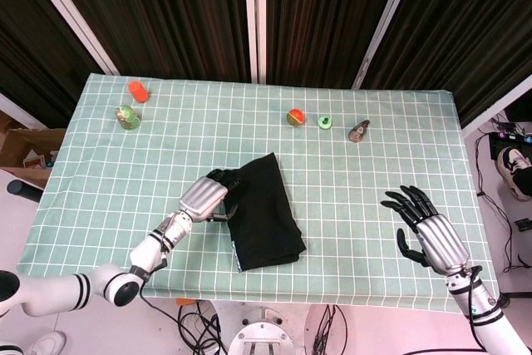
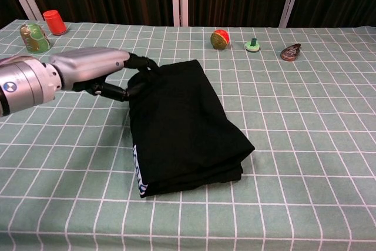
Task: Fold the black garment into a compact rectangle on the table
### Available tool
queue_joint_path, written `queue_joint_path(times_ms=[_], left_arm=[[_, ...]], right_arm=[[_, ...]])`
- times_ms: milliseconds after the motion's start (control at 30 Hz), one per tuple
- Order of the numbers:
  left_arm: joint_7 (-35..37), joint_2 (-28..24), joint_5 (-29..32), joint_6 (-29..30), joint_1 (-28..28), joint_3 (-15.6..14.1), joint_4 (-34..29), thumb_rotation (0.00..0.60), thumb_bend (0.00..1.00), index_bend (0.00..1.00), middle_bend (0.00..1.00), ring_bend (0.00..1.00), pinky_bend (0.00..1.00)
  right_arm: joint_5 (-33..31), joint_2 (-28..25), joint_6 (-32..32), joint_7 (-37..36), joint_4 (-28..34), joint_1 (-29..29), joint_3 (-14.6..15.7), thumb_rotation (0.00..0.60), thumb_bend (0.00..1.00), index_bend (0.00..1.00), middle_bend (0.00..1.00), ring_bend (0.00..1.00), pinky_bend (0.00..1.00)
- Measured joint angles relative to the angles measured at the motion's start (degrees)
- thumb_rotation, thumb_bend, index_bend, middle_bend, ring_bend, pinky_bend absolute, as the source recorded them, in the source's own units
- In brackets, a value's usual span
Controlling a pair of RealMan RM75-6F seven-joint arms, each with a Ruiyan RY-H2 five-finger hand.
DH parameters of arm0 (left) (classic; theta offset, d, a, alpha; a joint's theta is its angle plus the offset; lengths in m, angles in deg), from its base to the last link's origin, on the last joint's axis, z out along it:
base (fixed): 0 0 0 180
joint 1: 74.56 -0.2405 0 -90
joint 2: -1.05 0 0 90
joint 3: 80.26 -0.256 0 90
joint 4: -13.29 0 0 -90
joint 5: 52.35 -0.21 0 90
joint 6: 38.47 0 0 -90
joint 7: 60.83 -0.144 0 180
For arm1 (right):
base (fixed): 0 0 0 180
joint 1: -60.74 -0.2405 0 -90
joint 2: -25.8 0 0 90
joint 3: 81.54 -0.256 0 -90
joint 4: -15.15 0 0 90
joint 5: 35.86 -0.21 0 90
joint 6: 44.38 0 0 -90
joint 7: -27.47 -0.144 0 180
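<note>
Fabric lies folded near the front middle of the green checked tablecloth (image 1: 374,180): we see the black garment (image 2: 182,127) as a stacked rectangle with white lettering along its near left edge. Our left hand (image 2: 97,72) pinches the garment's far left corner, fingers (image 2: 138,62) curled into the cloth. Our right hand (image 1: 428,234) hovers well apart to the right, holding nothing, fingers spread. Along the far side sit a red cup (image 2: 56,22), a green can (image 2: 34,36) and a red-green ball (image 2: 220,39).
</note>
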Motion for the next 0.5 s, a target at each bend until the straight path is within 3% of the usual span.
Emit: queue_joint_path(times_ms=[133,300,500], left_arm=[[2.1,-2.5,-2.7,7.1,-3.0,0.3,-1.9,0.318,0.33,0.16,0.22,0.09,0.14],[1.9,-9.2,-2.8,17.4,-10.2,0.2,-4.0,0.446,0.31,0.16,0.19,0.09,0.14],[-0.4,-18.5,0.3,24.7,-19.9,-2.0,-5.3,0.593,0.31,0.16,0.17,0.09,0.14]], right_arm=[[-2.0,-0.8,-0.3,0.9,-0.4,0.6,-0.3,0.6,0.49,0.21,0.15,0.0,0.05],[-7.4,-2.2,-1.4,4.2,-1.8,1.8,-1.3,0.6,0.31,0.16,0.11,0.0,0.05],[-15.4,-3.1,-2.7,8.8,-5.1,3.9,-3.5,0.6,0.25,0.07,0.06,0.0,0.03]])
